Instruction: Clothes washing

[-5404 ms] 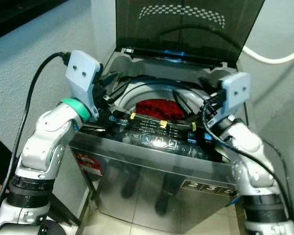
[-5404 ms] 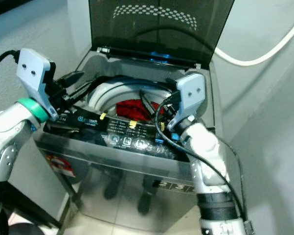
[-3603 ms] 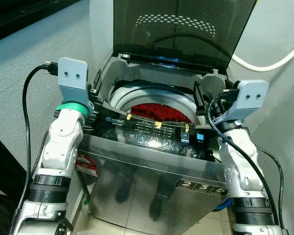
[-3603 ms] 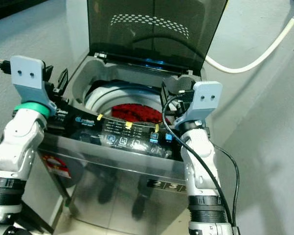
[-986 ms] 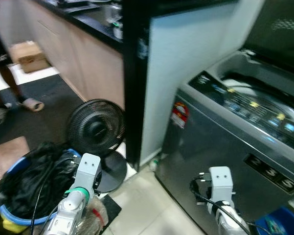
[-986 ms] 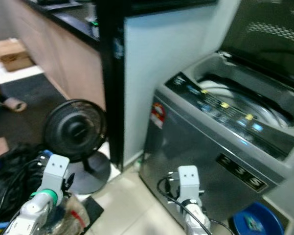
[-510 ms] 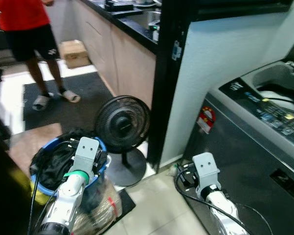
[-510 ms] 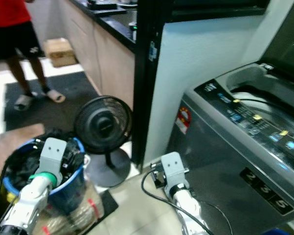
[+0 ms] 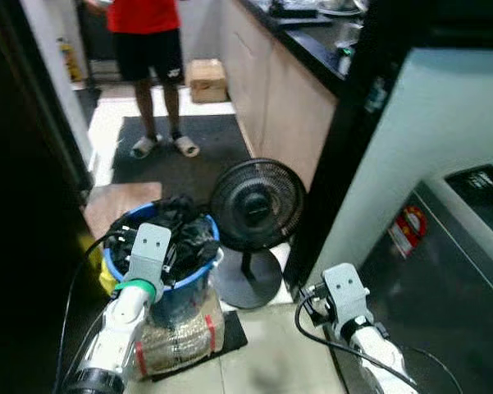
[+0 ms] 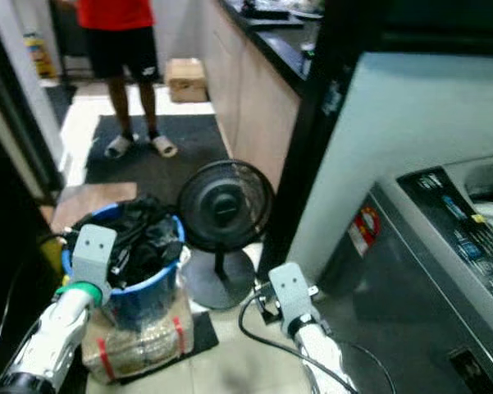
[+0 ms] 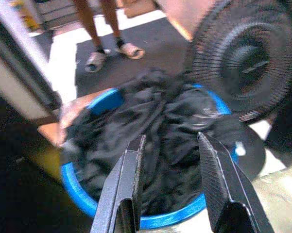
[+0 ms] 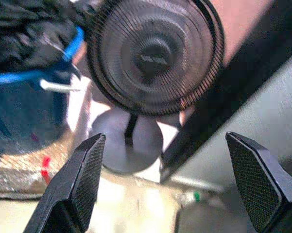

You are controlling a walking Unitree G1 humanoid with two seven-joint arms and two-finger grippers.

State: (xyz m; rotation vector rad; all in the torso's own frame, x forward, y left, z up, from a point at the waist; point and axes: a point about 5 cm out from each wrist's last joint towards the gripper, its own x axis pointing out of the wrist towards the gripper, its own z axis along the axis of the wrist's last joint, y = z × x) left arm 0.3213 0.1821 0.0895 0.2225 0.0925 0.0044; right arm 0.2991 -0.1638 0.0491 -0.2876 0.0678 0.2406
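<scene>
A blue laundry basket (image 9: 115, 264) heaped with black clothes (image 9: 183, 231) stands on the floor at my left, resting on a bubble-wrapped box (image 9: 178, 342). My left gripper (image 11: 171, 137) hovers open just above the black clothes (image 11: 150, 126), nothing between its fingers. My right gripper (image 12: 164, 136) hangs low beside the washing machine (image 9: 463, 263), open wide, and it faces the black floor fan (image 12: 153, 53). The silver washing machine's control panel (image 10: 476, 238) runs off the right edge.
The black floor fan (image 9: 257, 203) stands between basket and washer. A person in a red shirt and black shorts (image 9: 152, 45) stands on a dark mat (image 9: 180, 156) farther back. A cardboard box (image 9: 207, 80) lies by the wooden counter (image 9: 279, 90). A dark door frame (image 9: 33, 164) bounds the left.
The camera has swung left, away from the washer, so the basket, fan and person sit more central. My left gripper now hangs over the basket's clothes.
</scene>
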